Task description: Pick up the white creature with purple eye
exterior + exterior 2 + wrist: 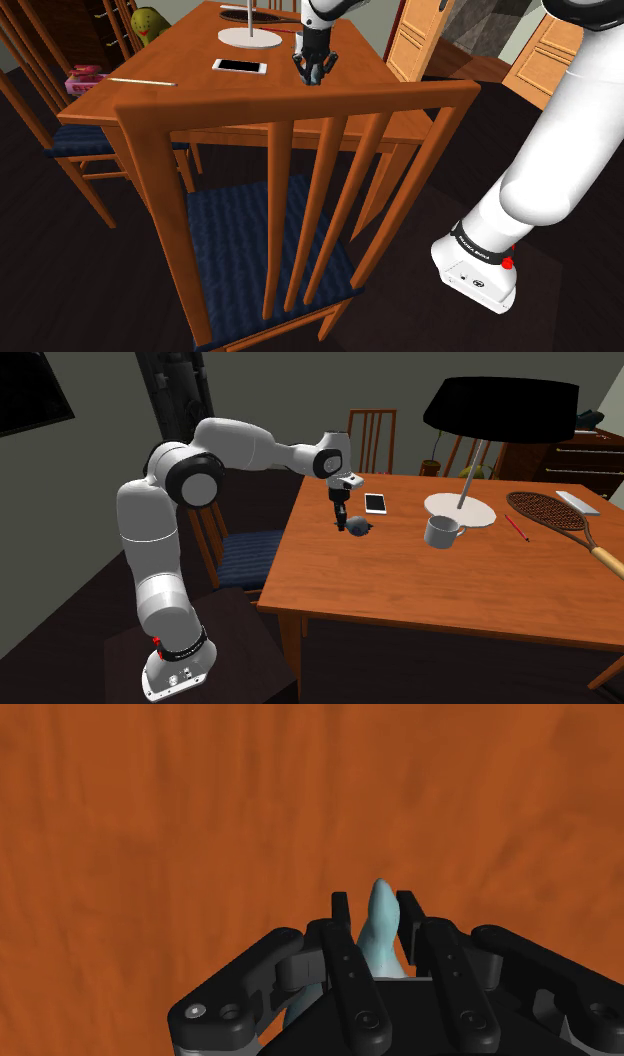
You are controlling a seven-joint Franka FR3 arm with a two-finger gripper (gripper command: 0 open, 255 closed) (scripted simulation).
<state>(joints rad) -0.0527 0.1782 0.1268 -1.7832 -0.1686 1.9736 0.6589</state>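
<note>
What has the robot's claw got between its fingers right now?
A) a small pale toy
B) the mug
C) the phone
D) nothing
A: the gripper clasps a small pale toy between its fingers; the mug and phone lie apart on the table.

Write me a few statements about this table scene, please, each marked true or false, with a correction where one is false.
1. The tool is shut on a pale bluish creature, clasped between its fingers. True.
2. The phone lies on a chair seat. False: it lies flat on the table, near the tool.
3. A white mug stands upright on the table, next to the lamp base. True.
4. The tennis racket leans against a wall. False: it lies flat on the table, beyond the lamp base from the tool.
</note>
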